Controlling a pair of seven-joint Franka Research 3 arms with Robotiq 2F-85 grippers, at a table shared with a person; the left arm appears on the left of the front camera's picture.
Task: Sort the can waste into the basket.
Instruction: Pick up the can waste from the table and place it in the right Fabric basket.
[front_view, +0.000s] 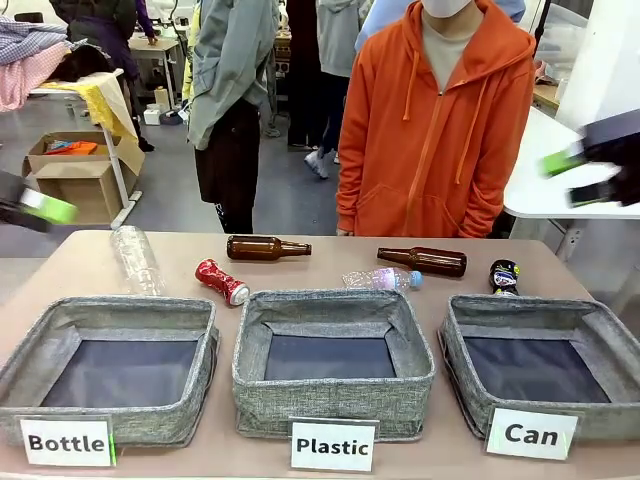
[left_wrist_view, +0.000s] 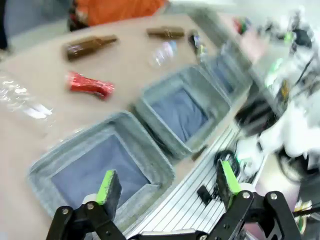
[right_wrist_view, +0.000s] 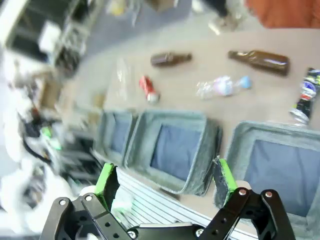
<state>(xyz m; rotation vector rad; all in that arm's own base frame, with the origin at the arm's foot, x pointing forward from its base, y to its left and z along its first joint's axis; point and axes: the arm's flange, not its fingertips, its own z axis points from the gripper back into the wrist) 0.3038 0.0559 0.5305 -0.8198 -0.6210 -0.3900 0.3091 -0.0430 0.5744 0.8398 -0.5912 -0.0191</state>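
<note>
Well, red can (front_view: 221, 281) and black-blue can (front_view: 504, 276), at 10 and 12 o'clock off the basket (front_view: 540, 304), look light and slick, so pinch the crushed waist. Left end effector (left_wrist_view: 167, 178) and right end effector (right_wrist_view: 166, 174) gape wide, empty.

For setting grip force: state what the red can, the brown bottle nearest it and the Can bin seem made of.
Red can: thin metal, probably aluminium; glossy red paint, silver ends, crushed middle. Brown bottle: likely glass; translucent amber, sharp highlights. Can bin: woven grey fabric, matte, sagging walls.

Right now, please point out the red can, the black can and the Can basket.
red can (front_view: 221, 281), front view, crushed middle.
black can (front_view: 504, 276), front view, upper body.
Can basket (front_view: 530, 318), front view, far wall.
</note>
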